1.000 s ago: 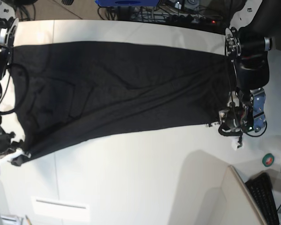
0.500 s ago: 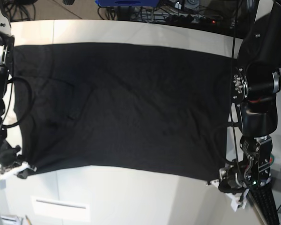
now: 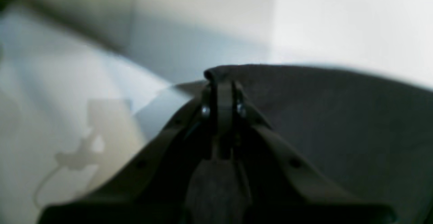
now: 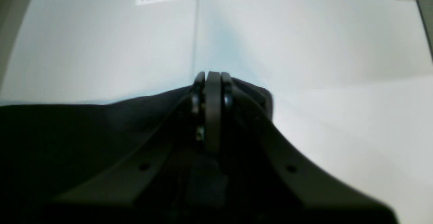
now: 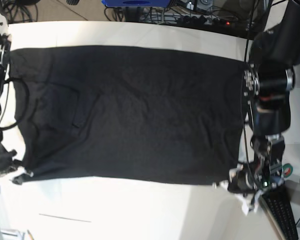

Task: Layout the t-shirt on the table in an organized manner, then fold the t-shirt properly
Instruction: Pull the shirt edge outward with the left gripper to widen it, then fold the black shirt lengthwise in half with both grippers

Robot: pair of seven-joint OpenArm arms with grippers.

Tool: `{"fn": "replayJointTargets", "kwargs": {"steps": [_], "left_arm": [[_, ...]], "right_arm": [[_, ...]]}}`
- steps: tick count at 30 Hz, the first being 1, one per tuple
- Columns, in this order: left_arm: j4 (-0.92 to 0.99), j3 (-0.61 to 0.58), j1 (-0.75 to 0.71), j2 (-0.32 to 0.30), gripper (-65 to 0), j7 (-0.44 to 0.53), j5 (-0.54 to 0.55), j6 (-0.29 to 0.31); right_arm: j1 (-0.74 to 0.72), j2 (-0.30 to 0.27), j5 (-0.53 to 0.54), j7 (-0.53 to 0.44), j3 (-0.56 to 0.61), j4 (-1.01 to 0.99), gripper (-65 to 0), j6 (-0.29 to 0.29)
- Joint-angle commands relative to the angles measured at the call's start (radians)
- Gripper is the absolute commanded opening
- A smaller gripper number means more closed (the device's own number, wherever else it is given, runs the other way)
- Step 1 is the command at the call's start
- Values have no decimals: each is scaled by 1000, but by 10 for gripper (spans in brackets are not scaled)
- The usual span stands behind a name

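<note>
Across the large off-white smooth worktop (image 5: 140, 210) the plain black soft-fabric t-shirt (image 5: 135, 110) lies spread nearly flat, faint creases near one side. At its near corners, the left tool (image 3: 221, 92) is clamped on a black fabric corner, and the right tool (image 4: 212, 88) pinches the opposite corner likewise.

Black t-shirt (image 5: 135, 110) spread flat, covering off-white table (image 5: 140, 210)
</note>
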State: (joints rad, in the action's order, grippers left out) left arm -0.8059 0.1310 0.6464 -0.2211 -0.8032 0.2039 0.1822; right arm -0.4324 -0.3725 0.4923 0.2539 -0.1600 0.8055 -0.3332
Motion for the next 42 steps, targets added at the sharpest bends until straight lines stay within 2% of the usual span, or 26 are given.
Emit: {"fn": "replayJointTargets", "kwargs": {"steps": [1, 4, 6, 8, 12, 16, 22, 25, 28, 32, 36, 42], "left_arm": [[-45, 3, 19, -14, -650, 21, 9, 0], [-102, 3, -55, -36, -650, 20, 10, 1], [-125, 3, -86, -39, -650, 17, 10, 3], [-151, 9, -102, -48, -650, -37, 12, 3], [-274, 101, -149, -53, -650, -160, 67, 4], [-442, 129, -222, -71, -650, -259, 111, 4], [-587, 134, -331, -91, -650, -324, 139, 4], [-626, 134, -388, -91, -650, -324, 139, 4], [-669, 149, -446, -91, -650, -324, 139, 4], [-723, 238, -512, -87, -650, -353, 144, 4], [-768, 259, -569, -91, -650, -387, 214, 4], [-847, 259, -653, -91, -650, -388, 222, 4]], "right_arm": [[-30, -26, 10, -26, -5, -18, -650, -4], [-36, -46, 10, -34, -3, -94, -650, -5], [-38, -49, 10, -80, 0, -119, -650, -7], [-38, -67, 10, -117, 43, -131, -650, -7], [-36, -92, 10, -120, 152, -128, -650, -5], [-16, -99, 10, -120, 156, -127, -650, -1], [116, -151, 13, -117, 155, 55, -650, 7], [206, -162, 13, -66, 152, 167, -650, 72], [304, -153, 13, -15, 58, 274, -650, 88], [425, -125, 13, 52, -51, 430, -650, 88], [538, -113, 13, 137, -106, 572, -650, 88], [705, -30, 13, 193, -198, 768, -650, 88]]}}
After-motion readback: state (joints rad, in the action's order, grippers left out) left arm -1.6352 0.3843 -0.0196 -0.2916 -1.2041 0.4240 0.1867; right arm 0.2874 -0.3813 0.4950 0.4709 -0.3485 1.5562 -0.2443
